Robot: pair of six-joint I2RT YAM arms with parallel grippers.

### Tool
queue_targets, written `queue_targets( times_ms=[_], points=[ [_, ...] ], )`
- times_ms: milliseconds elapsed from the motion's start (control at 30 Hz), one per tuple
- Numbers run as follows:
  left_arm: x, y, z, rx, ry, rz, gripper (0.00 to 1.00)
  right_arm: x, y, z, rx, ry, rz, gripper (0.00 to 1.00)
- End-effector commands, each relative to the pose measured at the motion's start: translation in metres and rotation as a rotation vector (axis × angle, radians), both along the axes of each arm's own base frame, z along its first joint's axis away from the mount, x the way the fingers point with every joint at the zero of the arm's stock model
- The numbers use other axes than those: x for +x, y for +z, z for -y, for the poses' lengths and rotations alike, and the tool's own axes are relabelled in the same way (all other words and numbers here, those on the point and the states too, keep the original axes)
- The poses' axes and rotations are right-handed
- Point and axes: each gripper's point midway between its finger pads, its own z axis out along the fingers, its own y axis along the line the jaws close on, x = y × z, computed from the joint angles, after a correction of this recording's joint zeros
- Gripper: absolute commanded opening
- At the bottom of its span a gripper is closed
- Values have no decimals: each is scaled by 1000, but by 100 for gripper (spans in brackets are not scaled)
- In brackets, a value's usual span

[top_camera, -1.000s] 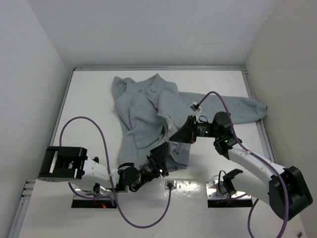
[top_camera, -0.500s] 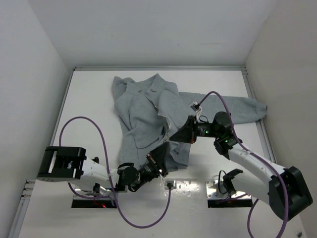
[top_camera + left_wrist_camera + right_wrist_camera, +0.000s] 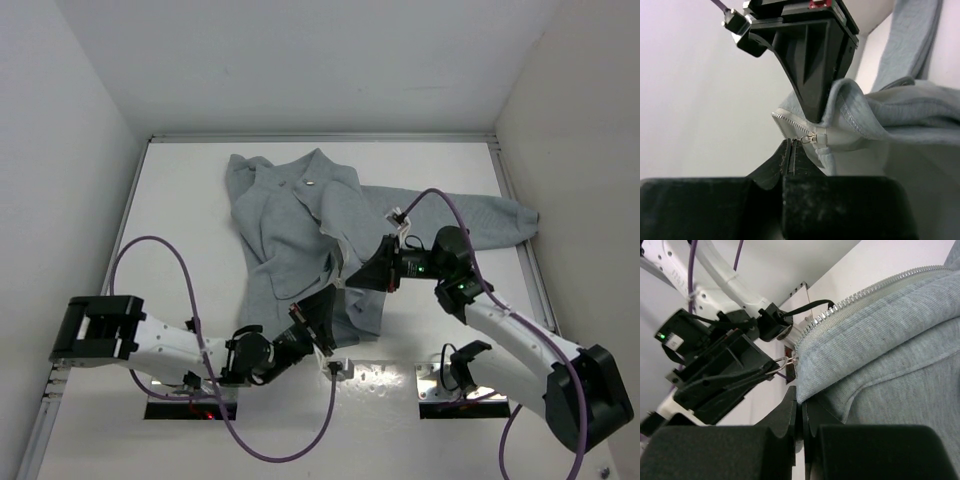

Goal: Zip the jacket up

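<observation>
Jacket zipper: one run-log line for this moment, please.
left tool shut on zipper pull | right tool shut on jacket hem | jacket not yet zipped

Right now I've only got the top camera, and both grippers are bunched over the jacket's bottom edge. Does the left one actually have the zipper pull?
Observer: It looks like it. In the left wrist view the left gripper is shut, with the small metal zipper pull pinched at its tips.
Operator: And what is the right one on?
Observer: Its own wrist view shows the right gripper shut on the front edge of the jacket, close to the pull.
Operator: Are the teeth lying straight beyond that grip?
Observer: The zipper teeth run away from the grip in one smooth, gently curved line, with no kink as far as that view shows.
</observation>
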Motion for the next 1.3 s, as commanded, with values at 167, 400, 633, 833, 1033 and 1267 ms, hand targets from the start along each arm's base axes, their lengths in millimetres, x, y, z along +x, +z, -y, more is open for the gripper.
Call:
queue_targets(
  times_ms=[167, 400, 633, 833, 1033, 1267],
  points=[
    [-21, 19, 17, -166, -206, -398, 0, -10, 5, 3, -3, 46, 83, 3],
    [-37, 19, 25, -207, -333, -560, 0, -10, 1, 9, -42, 11, 110, 21],
    [-42, 13, 30, -235, -398, -671, 0, -7, -4, 23, -110, -83, 113, 60],
    [-16, 0, 42, -273, -320, -787, 0, -10, -7, 44, -195, -218, 167, 57],
    [4, 1, 54, -311, -286, -846, 0, -28, -6, 56, -221, -238, 145, 38],
    [17, 6, 59, -367, -258, -910, 0, -26, -21, 48, -174, -249, -26, 41]
  ],
)
